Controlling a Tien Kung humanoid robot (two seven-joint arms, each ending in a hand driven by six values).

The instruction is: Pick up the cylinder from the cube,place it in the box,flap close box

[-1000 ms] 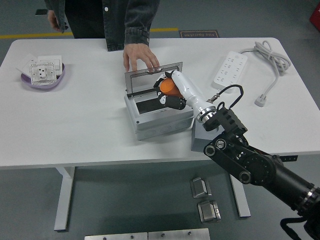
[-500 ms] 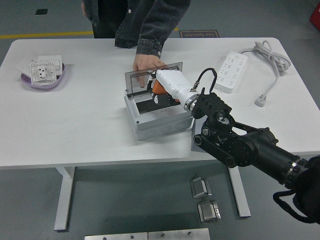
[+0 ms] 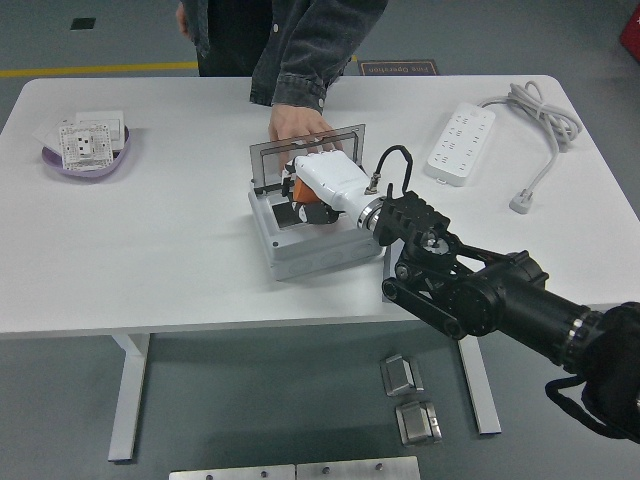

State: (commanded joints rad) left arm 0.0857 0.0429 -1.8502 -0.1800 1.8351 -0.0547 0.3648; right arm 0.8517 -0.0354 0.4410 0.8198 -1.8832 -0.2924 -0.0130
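The right arm enters from the lower right corner, black and jointed, and slants up and left across the table's near edge. Its forearm narrows to a metal wrist ring with a looped black cable, then a smooth white shell over the back of the right hand. That hand is pitched down into the box, palm under, fingers curled around the orange cylinder; only slivers of orange show at the hand's left edge, over the dark hollow of the box. Whether the cylinder touches the box floor cannot be told.

The box is grey, squarish, with thick pale walls and a dark interior. A corner of the grey cube peeks out just right of it, mostly hidden by the arm. The lid, a flat grey frame with a clear pane, stands raised at the far rim.

Behind it a person's hand, in a dark denim sleeve, rests fingers-down on the lid's top edge.

Farther off lie a white power strip with coiled cord at right and a purple dish of white sockets at left.
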